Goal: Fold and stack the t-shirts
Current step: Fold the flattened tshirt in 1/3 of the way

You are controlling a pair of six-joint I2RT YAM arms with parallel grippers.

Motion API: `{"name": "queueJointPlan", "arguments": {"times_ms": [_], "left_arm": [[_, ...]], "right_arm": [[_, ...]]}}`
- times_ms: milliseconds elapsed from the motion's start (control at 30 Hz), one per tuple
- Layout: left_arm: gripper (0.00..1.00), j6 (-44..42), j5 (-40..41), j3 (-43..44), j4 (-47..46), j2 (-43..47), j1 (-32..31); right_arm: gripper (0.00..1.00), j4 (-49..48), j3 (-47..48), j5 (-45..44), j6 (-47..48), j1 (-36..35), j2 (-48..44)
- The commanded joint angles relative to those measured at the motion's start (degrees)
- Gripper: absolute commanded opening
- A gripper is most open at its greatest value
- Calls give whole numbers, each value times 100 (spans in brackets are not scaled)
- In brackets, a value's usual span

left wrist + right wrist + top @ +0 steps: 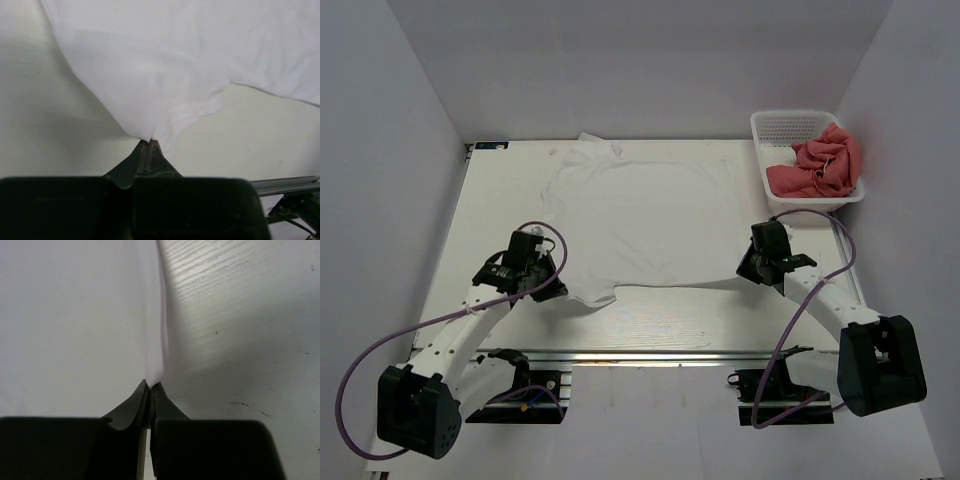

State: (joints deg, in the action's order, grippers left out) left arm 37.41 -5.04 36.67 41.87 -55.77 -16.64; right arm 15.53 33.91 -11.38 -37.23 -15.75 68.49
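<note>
Plainly, we saw the white shirt (640, 215) spread mid-frame on the worktop (660, 325). The left tool (148, 144) pinched its lower-left corner and the right tool (150, 386) its lower-right edge. Pink shirts (825, 165) filled the basket (785, 125), upper right.

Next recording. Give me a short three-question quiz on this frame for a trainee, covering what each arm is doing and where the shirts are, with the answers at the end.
1. True or false: the left jaws and the right jaws are each shut on the near edge of the white t-shirt.
2. Where are the coral-pink shirts? A) bunched in the white basket at the far right; B) held in the left jaws; C) lying on top of the white t-shirt.
3. Fill the gap: the white t-shirt lies spread out, not yet ____.

Key: 1 true; 2 A; 3 folded.
</note>
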Motion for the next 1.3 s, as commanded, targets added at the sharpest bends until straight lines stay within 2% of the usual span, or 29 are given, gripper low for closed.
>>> {"name": "queueJointPlan", "arguments": {"times_ms": [0, 133, 433, 600, 800, 1267], "left_arm": [[0, -49, -103, 437, -442, -249, -23], [0, -128, -33, 1156, -662, -899, 99], [0, -304, 986, 2852, -548, -2261, 100], [0, -409, 1591, 3688, -408, -2728, 152], [0, -822, 2191, 4295, -610, -3053, 153], [0, -1333, 2596, 5701, -1093, -4978, 328]], "right_arm": [[0, 169, 475, 13, 251, -7, 120], [0, 222, 1115, 21, 427, 2, 621], [0, 934, 2426, -312, 734, 28, 1579], [0, 1110, 3156, -515, 936, 37, 2150], [0, 1356, 4097, -576, 1060, 54, 2871], [0, 1778, 5512, -822, 1183, 195, 3926]]}}
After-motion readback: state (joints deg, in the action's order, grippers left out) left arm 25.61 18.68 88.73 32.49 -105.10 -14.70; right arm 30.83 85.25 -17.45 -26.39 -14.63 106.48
